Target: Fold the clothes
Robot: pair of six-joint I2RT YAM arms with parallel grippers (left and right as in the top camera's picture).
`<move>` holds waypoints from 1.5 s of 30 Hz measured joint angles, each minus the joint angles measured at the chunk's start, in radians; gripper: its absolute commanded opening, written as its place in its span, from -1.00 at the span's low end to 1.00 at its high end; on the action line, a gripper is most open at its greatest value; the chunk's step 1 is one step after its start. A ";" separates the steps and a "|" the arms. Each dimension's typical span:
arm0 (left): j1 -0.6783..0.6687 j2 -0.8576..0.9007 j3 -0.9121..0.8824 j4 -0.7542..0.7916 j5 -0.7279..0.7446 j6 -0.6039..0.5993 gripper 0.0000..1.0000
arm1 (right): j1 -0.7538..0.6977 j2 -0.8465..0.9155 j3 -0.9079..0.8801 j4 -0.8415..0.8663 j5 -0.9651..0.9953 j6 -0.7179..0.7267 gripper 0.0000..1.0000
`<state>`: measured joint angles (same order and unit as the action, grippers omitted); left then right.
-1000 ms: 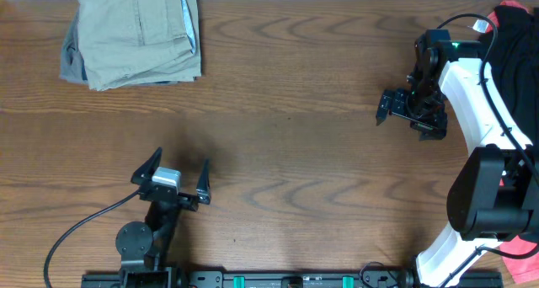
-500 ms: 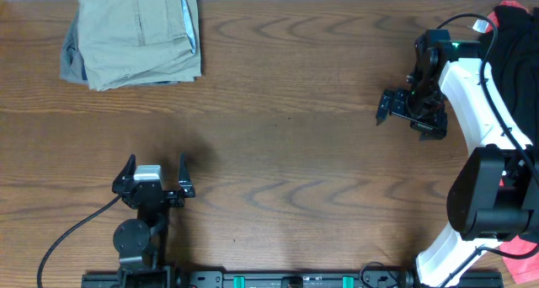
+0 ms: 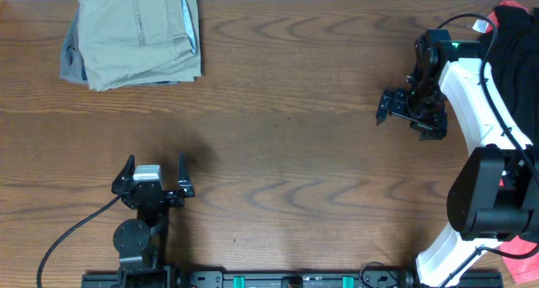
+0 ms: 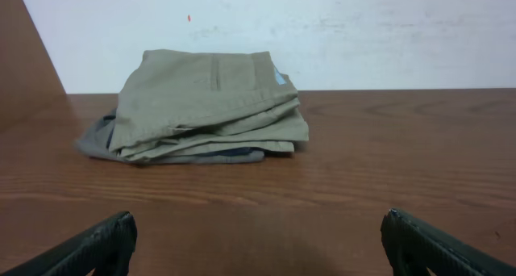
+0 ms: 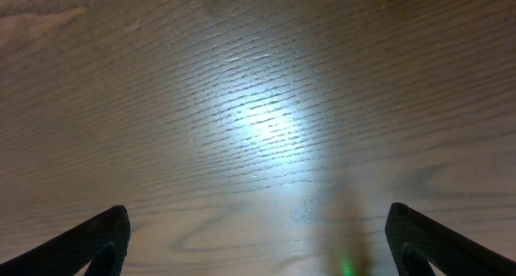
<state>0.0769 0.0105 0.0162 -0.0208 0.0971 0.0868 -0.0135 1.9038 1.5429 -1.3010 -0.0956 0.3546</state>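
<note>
shorts (image 3: 135, 40): light khaki-beige, pale blue shown at the lining
garment underneath (image 3: 69, 62): grey
table (image 3: 286, 136): brown, streaked with darker wood grain
heap at right edge (image 3: 518, 44): black, coral-red

**Wide lane across the middle**

We see bare table (image 3: 286, 153) between the left gripper (image 3: 154, 165) and the right gripper (image 3: 404, 111), which are well apart. The folded shorts (image 3: 133, 37) block the far left corner. Dark and red garments (image 3: 512, 23) crowd the right edge beside the right arm (image 3: 476, 94).
</note>
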 measured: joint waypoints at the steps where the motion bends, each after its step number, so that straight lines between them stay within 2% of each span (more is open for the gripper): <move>1: 0.000 0.000 0.000 0.000 0.000 0.000 0.96 | 0.000 0.000 0.000 0.000 0.000 0.000 0.98; 27: 0.000 0.000 0.000 0.000 0.000 0.000 0.96 | 0.017 -0.022 0.000 0.004 0.003 0.000 0.98; 31: 0.000 0.000 0.000 0.000 0.000 0.000 0.96 | 0.065 -0.122 0.000 0.005 0.003 0.000 0.98; 39: 0.000 0.000 0.000 0.000 0.000 0.000 0.95 | 0.222 -0.447 0.000 0.005 0.005 0.000 0.99; 45: 0.000 0.000 0.000 0.000 0.000 0.000 0.96 | 0.270 -0.611 0.000 0.023 0.130 0.000 0.98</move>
<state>0.0769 0.0105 0.0162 -0.0212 0.0967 0.0868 0.2565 1.2926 1.5425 -1.2778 0.0345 0.3546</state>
